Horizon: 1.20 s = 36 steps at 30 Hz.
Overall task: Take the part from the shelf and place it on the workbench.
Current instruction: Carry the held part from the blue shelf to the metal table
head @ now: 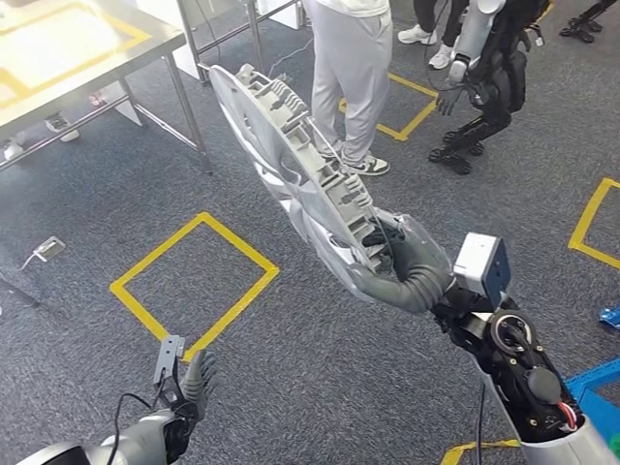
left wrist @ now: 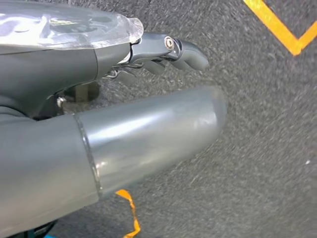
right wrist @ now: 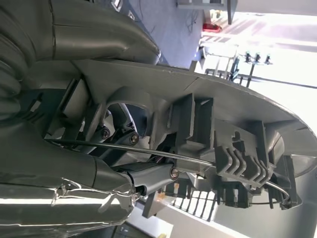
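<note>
Part [head: 299, 160] held at one end by right hand [head: 410, 263]; left hand [head: 196, 378] empty, fingers loosely apart.
Long, stiff ribbed plastic moulding, likely light; the end grip leaves long overhang, so a mid-rib hold would steady it.

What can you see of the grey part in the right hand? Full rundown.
The long grey moulded plastic part looks like a rigid panel: one smooth curved face and a back with ribs, clips and slotted brackets, and a thin metal rod running along it. The right hand grips its lower end, and nothing else touches it. It is held off the carpeted floor, slanting up and away toward a standing person.
</note>
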Available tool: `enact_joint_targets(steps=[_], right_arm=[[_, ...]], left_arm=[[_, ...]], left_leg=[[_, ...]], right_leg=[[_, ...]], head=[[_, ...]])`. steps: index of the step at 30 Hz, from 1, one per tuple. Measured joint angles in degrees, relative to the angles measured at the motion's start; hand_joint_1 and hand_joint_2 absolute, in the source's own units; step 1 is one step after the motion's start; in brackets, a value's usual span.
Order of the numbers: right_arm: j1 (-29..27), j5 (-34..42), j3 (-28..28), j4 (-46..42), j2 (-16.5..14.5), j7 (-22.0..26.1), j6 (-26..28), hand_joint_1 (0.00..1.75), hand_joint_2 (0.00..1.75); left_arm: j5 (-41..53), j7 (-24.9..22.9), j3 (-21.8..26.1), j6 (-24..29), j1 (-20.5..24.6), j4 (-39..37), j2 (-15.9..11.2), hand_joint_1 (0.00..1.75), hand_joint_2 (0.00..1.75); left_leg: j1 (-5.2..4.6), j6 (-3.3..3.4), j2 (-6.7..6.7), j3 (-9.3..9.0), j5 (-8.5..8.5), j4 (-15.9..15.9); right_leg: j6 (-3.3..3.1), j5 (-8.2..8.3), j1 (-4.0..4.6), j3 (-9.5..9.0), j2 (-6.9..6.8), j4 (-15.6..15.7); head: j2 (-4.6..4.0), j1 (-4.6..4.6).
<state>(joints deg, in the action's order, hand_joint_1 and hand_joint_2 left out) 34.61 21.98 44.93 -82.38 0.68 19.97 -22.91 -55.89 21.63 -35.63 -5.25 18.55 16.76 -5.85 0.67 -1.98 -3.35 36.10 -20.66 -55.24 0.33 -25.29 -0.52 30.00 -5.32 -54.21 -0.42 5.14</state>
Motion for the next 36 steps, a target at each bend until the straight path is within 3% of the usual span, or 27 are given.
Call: enact_joint_targets(steps=[1, 3, 5, 7, 9, 10, 11, 12, 14, 15, 16, 18, 19, 21, 23, 25, 26, 27, 29, 31, 34, 36], right_arm=[[0.12, 0.05, -0.02, 0.0, -0.01, 0.02, -0.05, 1.75, 1.75], [0.25, 0.21, -0.03, -0.01, -0.02, 0.03, -0.19, 1.75, 1.75], [0.29, 0.38, -0.05, -0.01, -0.04, -0.01, -0.25, 1.75, 1.75], [0.33, 0.51, -0.1, 0.02, -0.05, -0.05, -0.25, 1.75, 1.75], [0.28, 0.56, -0.13, 0.12, -0.04, -0.17, -0.25, 1.75, 1.75], [0.25, 0.55, -0.13, 0.2, -0.04, -0.31, -0.25, 1.75, 1.75], [0.24, 0.52, -0.13, 0.29, -0.03, -0.45, -0.25, 1.75, 1.75], [0.29, 0.5, -0.13, 0.37, -0.03, -0.58, -0.25, 1.75, 1.75], [0.55, 0.51, -0.14, 0.46, -0.03, -0.75, -0.24, 1.75, 1.75], [0.74, 0.59, -0.15, 0.51, -0.04, -0.76, -0.24, 1.75, 1.75], [0.91, 0.68, -0.15, 0.55, -0.04, -0.78, -0.24, 1.75, 1.75], [1.09, 0.81, -0.15, 0.6, -0.06, -0.85, -0.24, 1.75, 1.75], [1.13, 0.82, -0.14, 0.61, -0.08, -0.93, -0.24, 1.75, 1.75], [1.25, 0.88, -0.13, 0.63, -0.22, -1.01, -0.23, 1.75, 1.75], [1.39, 1.01, -0.11, 0.63, -0.34, -0.97, -0.22, 1.75, 1.75], [1.34, 1.08, -0.04, 0.63, -0.36, -1.04, -0.22, 1.75, 1.75], [1.28, 1.09, 0.01, 0.63, -0.37, -1.08, -0.23, 1.75, 1.75], [1.22, 1.09, 0.04, 0.63, -0.4, -1.11, -0.23, 1.75, 1.75], [1.23, 1.1, 0.06, 0.63, -0.57, -1.05, -0.19, 1.75, 1.75], [1.43, 1.11, 0.07, 0.69, -0.83, -0.85, -0.1, 1.75, 1.75], [1.7, 1.21, 0.15, 1.01, -1.15, -0.32, -0.07, 1.75, 1.75], [1.82, 1.55, 0.18, 1.31, -1.38, -0.03, 0.01, 1.75, 1.75]], left_arm=[[0.05, -0.01, 0.0, 0.0, 0.06, 0.0, 0.02, 0.0, 0.0], [0.14, -0.02, 0.0, 0.0, 0.03, 0.0, 0.03, 0.0, 0.0], [0.21, -0.03, 0.0, 0.0, -0.01, 0.0, 0.07, 0.0, 0.0], [0.28, -0.04, 0.0, 0.0, 0.14, 0.0, 0.13, 0.0, 0.0], [0.32, -0.06, 0.0, -0.01, 0.23, 0.0, 0.24, 0.0, 0.0], [0.36, -0.11, 0.0, -0.02, 0.23, 0.0, 0.3, 0.0, 0.0], [0.4, -0.17, 0.0, -0.02, 0.22, 0.0, 0.36, 0.0, 0.0], [0.44, -0.22, 0.0, -0.03, 0.23, 0.0, 0.4, 0.0, 0.0], [0.52, -0.28, 0.0, -0.04, 0.31, 0.0, 0.58, 0.0, 0.0], [0.58, -0.33, 0.0, -0.04, 0.39, -0.01, 0.67, 0.0, 0.0], [0.65, -0.38, 0.0, -0.04, 0.44, -0.01, 0.72, 0.0, 0.0], [0.76, -0.45, 0.0, -0.04, 0.41, -0.03, 0.64, 0.0, 0.0], [0.8, -0.45, -0.01, -0.04, 0.31, -0.03, 0.66, 0.0, 0.0], [0.87, -0.46, -0.02, -0.02, 0.33, -0.05, 0.56, 0.0, 0.0], [0.9, -0.48, -0.02, 0.01, 0.6, -0.07, 0.53, 0.0, 0.0], [0.9, -0.52, -0.02, 0.03, 0.65, -0.07, 0.62, 0.0, 0.0], [0.89, -0.54, -0.02, 0.03, 0.6, -0.08, 0.63, 0.0, 0.0], [0.89, -0.56, -0.02, 0.04, 0.58, -0.08, 0.6, 0.0, 0.0], [0.79, -0.56, -0.02, 0.06, 0.67, -0.08, 0.51, 0.0, 0.0], [0.58, -0.56, -0.02, 0.07, 0.79, -0.08, 0.51, 0.0, 0.0], [0.33, -0.59, -0.02, 0.06, 0.63, -0.09, 0.52, 0.0, 0.0], [0.25, -0.61, -0.02, 0.02, 0.58, -0.09, 0.49, 0.0, 0.0]], left_leg=[[-0.2, 0.48, -0.22, -0.53, 0.04, 1.06], [-0.27, 1.44, 1.13, -0.54, -0.09, 1.02], [-0.01, 2.22, 2.34, -0.76, -0.14, 1.16], [0.15, 2.8, 3.52, -0.92, -0.16, 1.25], [0.0, 3.06, 4.92, -0.96, -0.23, 1.2], [-0.1, 3.1, 5.76, -1.01, -0.26, 1.16], [-0.16, 3.11, 6.62, -1.07, -0.27, 1.11], [-0.19, 3.07, 7.54, -1.15, -0.31, 1.02], [-0.17, 2.88, 9.15, -1.1, -0.37, 0.83], [-0.1, 2.68, 9.85, -0.85, -0.33, 0.68], [0.03, 2.4, 10.48, -0.5, -0.2, 0.6], [0.22, 1.65, 11.87, 0.06, 0.21, 0.67], [0.16, 1.32, 11.57, 0.23, 0.19, 0.57], [-0.14, 0.79, 8.43, 1.68, -1.48, -2.33], [0.0, 0.4, 4.74, 5.5, -4.97, -9.84], [0.34, 0.02, 3.8, 8.83, -6.76, -15.95], [0.47, -0.12, 3.64, 8.89, -6.11, -15.88], [0.57, -0.21, 3.35, 7.6, -4.52, -13.33], [0.44, -0.16, 1.42, 2.88, -1.03, -4.79], [0.1, 0.51, 0.21, 0.2, 0.19, 0.17], [-0.02, 1.78, 1.52, 0.08, -0.19, 0.46], [0.12, 2.53, 2.2, -0.17, -0.28, 0.57]], right_leg=[[0.3, -0.18, 0.23, -0.12, -0.48, -0.02], [0.88, -0.59, 0.32, -0.41, -1.28, 0.0], [1.4, -2.21, 0.08, 0.23, 0.39, -1.89], [1.61, -5.8, -0.06, 3.34, 3.56, -8.81], [1.62, -8.84, -0.03, 7.51, 4.94, -17.26], [1.54, -8.87, -0.02, 8.73, 5.16, -19.18], [1.38, -7.65, -0.02, 8.85, 5.31, -18.63], [1.13, -5.29, -0.02, 7.82, 5.67, -15.56], [0.55, -0.54, -0.14, 4.48, 8.21, -6.86], [0.39, 0.67, -0.24, 3.03, 9.47, -3.48], [0.32, 0.95, -0.24, 2.27, 10.32, -1.78], [0.25, 0.66, -0.27, 1.56, 9.65, -0.85], [0.11, 0.75, -0.32, 1.33, 8.92, -0.59], [-0.37, 1.0, -0.61, 0.76, 7.33, 0.09], [-0.68, 0.99, -0.47, 0.57, 5.71, 0.24], [-0.7, 0.84, -0.4, 0.54, 4.06, 0.22], [-0.63, 0.74, -0.43, 0.5, 3.26, 0.21], [-0.49, 0.61, -0.48, 0.42, 2.51, 0.19], [0.03, 0.17, -0.39, 0.16, 1.18, 0.05], [0.71, -0.32, -0.04, -0.06, 0.21, -0.09], [1.58, -0.99, -0.07, -0.37, -0.48, -0.18], [1.97, -3.03, -0.39, 0.79, 1.44, -3.08]], head=[[0.0, -0.08], [0.0, -0.56], [0.0, -0.99], [0.0, -1.53], [0.0, -1.83], [0.0, -1.88], [0.0, -1.9], [0.0, -1.95], [0.0, -2.02], [0.0, -2.03], [0.0, -2.04], [0.0, -2.07], [0.0, -2.08], [0.0, -1.58], [0.0, -1.06], [0.0, -0.93], [0.0, -0.86], [0.0, -0.74], [0.0, -0.45], [0.0, -0.42], [0.0, -1.02], [0.0, -1.41]])
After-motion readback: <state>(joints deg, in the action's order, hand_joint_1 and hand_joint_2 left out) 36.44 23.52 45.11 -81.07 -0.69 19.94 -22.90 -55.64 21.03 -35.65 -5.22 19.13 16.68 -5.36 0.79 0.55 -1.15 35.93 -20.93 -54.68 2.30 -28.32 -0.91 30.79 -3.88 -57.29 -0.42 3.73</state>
